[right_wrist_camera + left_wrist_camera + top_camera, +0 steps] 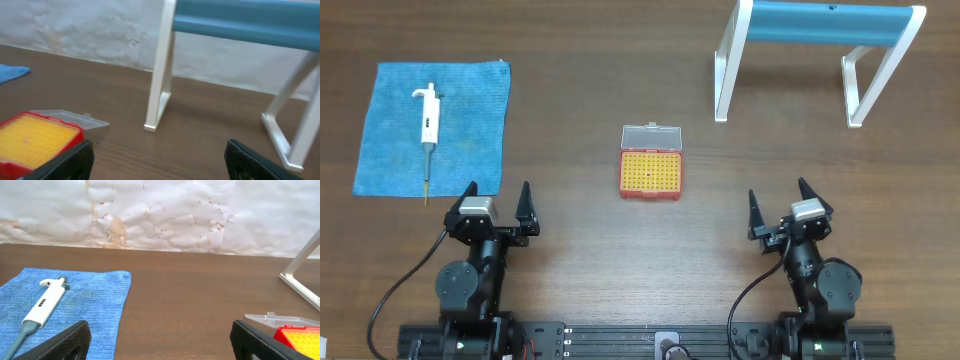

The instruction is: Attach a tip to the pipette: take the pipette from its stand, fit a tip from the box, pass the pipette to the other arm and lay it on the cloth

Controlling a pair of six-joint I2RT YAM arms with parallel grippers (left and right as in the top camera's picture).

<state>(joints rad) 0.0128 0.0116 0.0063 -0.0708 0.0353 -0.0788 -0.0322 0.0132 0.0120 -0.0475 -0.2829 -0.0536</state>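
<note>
Black arms folded, jaws apart

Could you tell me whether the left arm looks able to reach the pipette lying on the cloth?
Probably yes: the pipette lies uncovered on the blue cloth, just ahead of the open left gripper, with nothing between them.

The left arm and right arm are built of black, rounded joint housings. The left gripper and right gripper are each formed of two black, pointed fingers, with a pale grey block mounted between them. A thin black cable is looped from each arm to a black slotted rail.
</note>
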